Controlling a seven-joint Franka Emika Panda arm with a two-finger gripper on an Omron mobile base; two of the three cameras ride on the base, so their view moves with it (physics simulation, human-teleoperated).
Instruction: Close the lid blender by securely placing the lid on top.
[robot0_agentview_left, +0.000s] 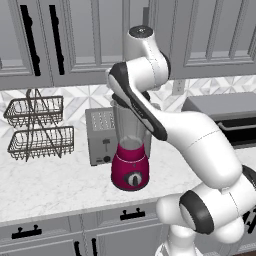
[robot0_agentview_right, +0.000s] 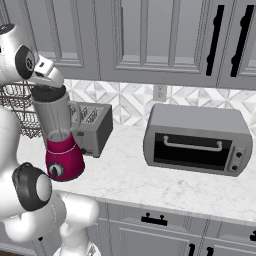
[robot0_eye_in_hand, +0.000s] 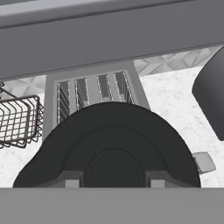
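The blender stands on the counter with its magenta base (robot0_agentview_left: 130, 172) (robot0_agentview_right: 64, 160) and clear grey jar (robot0_agentview_left: 125, 127) (robot0_agentview_right: 54, 117). The black lid (robot0_agentview_right: 48, 93) (robot0_eye_in_hand: 109, 140) lies level at the jar's mouth. My gripper (robot0_agentview_right: 48, 85) (robot0_eye_in_hand: 113, 179) comes down on it from above. In the hand view the two fingertips (robot0_eye_in_hand: 72, 179) stand close on either side of the lid's raised centre knob, gripping it. In the left base view my own arm hides the jar's top.
A grey toaster (robot0_agentview_left: 102, 135) (robot0_agentview_right: 91, 126) (robot0_eye_in_hand: 94, 87) stands just behind the blender. Wire baskets (robot0_agentview_left: 37, 127) (robot0_eye_in_hand: 17, 120) sit to its left. A toaster oven (robot0_agentview_right: 197, 137) is on the right. Upper cabinets (robot0_agentview_right: 140, 40) hang close above the hand.
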